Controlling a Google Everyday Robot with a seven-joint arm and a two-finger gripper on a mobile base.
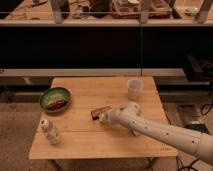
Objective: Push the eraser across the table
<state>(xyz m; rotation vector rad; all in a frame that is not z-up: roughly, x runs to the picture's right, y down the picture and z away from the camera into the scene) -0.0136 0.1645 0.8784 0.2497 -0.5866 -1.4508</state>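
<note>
We see 1 small bottle [50, 132] standing at the counter's [90, 144] near left. Mid-counter, the tool [103, 118] is closed narrow and touching the eraser [100, 111], which lies about center. Farther back: green bowl [55, 99] on the left, cup [134, 89] on the right.

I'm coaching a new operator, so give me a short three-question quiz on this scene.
1. True or false: the eraser lies inside the bowl.
2. Which thing stands nearest the far right corner of the table? A) cup B) bottle C) bowl
3. Fill in: the shut gripper sits low over the table, right by the ____.
Key: 1 false, it lies on the bare table; 2 A; 3 eraser.
</note>
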